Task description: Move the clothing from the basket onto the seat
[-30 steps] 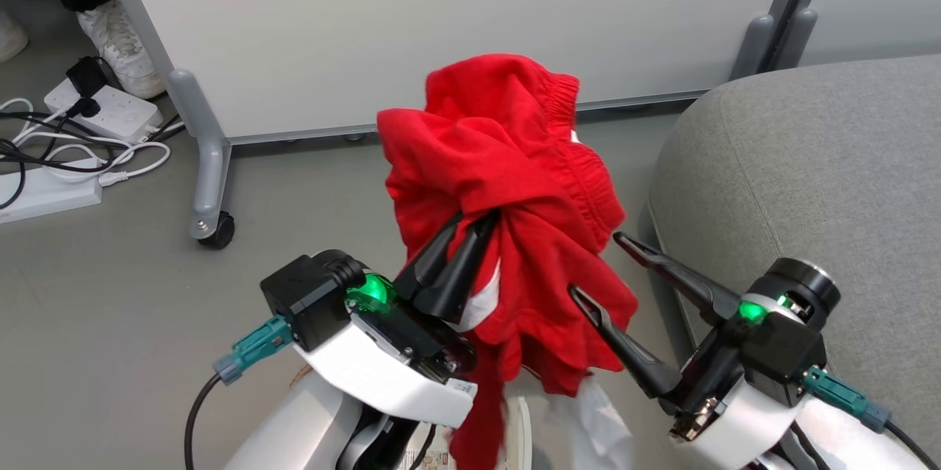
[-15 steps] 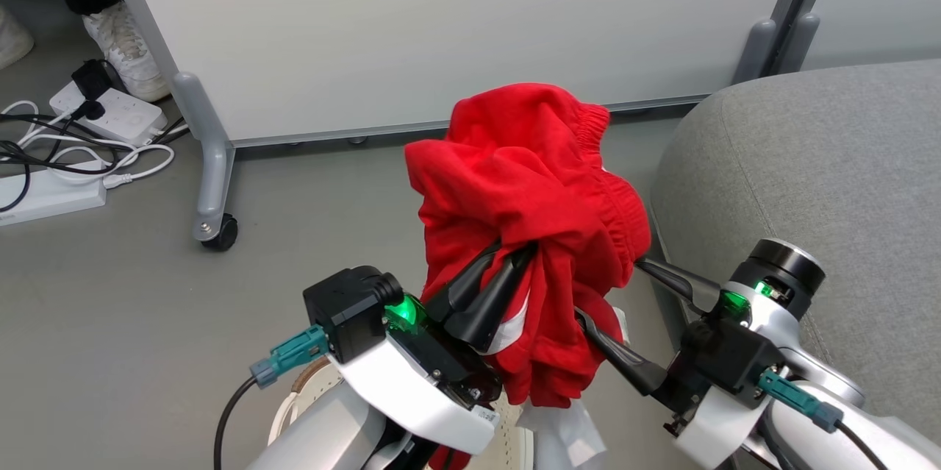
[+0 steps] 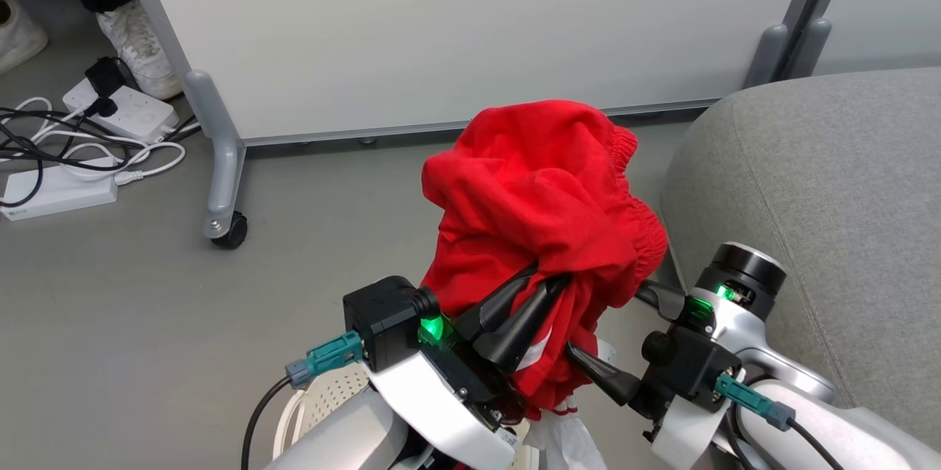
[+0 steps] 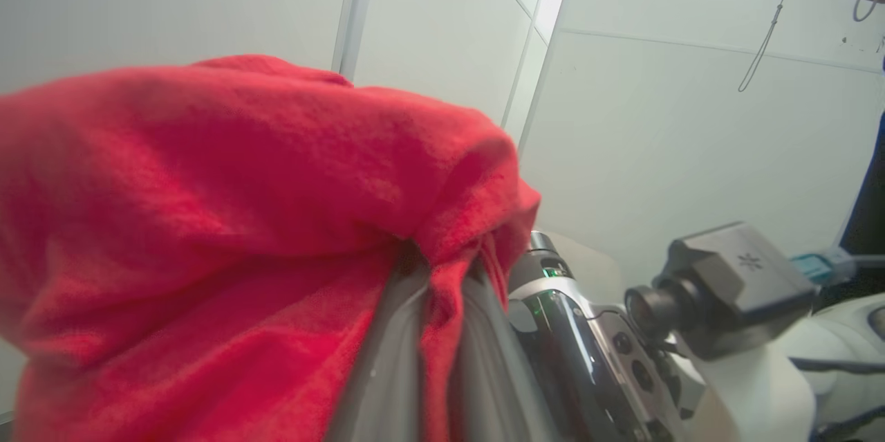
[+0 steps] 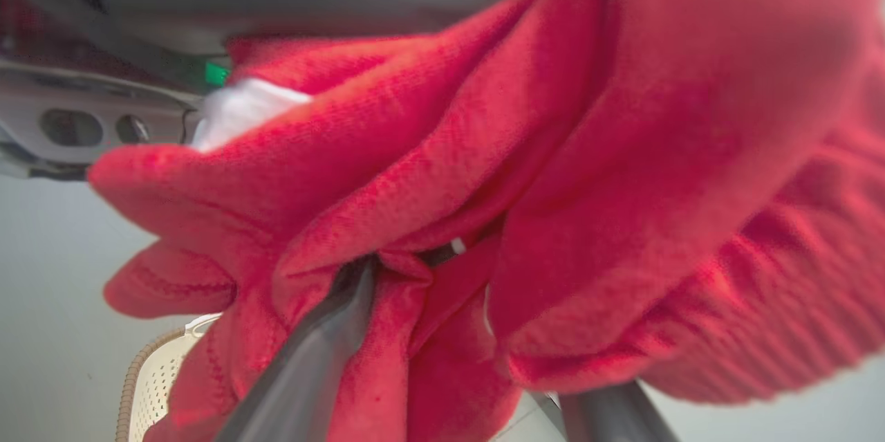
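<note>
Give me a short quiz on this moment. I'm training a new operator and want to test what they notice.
1. Short answer: in the head view, on which side of the clothing is the seat?
2. True or false: the right gripper is shut on the clothing.
3. Multiple choice: where is the basket?
A. On the seat.
B. At the head view's bottom edge, below the left gripper.
C. Held up in the right gripper.

Key
1. On the right.
2. False: it is open, and the left gripper holds the clothing.
3. B.
</note>
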